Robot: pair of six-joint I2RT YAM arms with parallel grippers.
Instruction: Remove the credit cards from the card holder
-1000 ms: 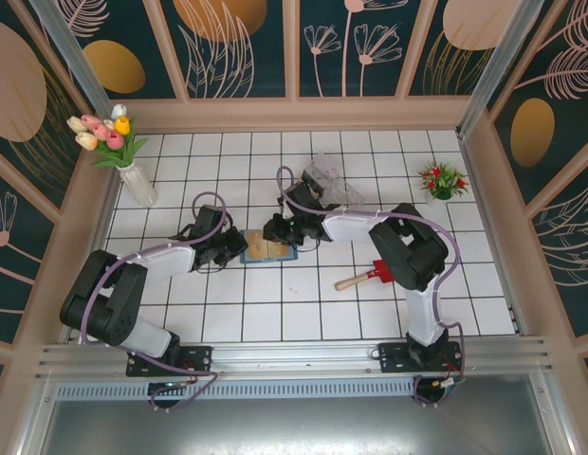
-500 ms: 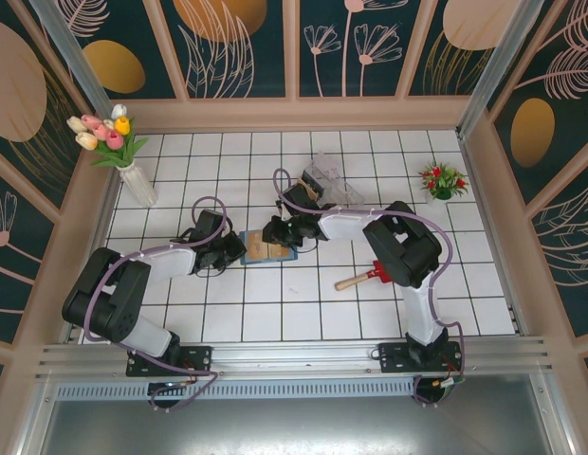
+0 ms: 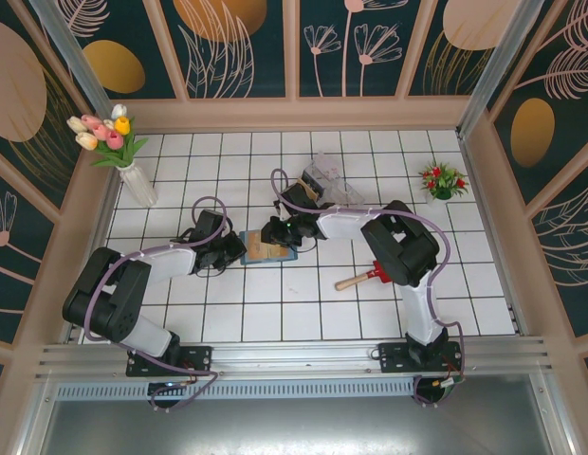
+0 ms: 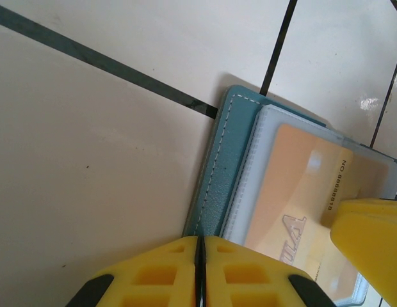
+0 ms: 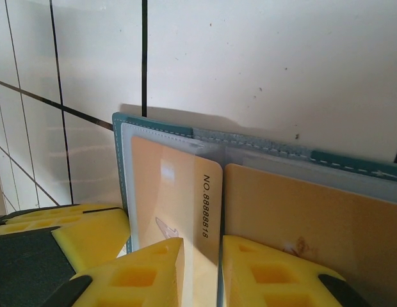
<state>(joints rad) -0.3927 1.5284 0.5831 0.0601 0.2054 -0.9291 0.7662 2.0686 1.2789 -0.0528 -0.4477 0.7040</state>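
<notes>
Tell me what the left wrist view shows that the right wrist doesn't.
Left wrist alone: the left gripper, jaws pressed shut at the stitched edge of the card holder. Right wrist alone: the right gripper, jaws narrowly parted astride the numbered tan credit card, and the broad face of a second tan card. Both: the holder open on white tiles, the numbered card in its clear sleeve, one yellow finger of the other arm.

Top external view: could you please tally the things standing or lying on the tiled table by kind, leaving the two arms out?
flower pieces: 2 (vase of tulips, potted red flowers)
clear plastic box: 1
toy shovel: 1
card holder, lying open with tan card faces showing: 1
Total: 5
</notes>
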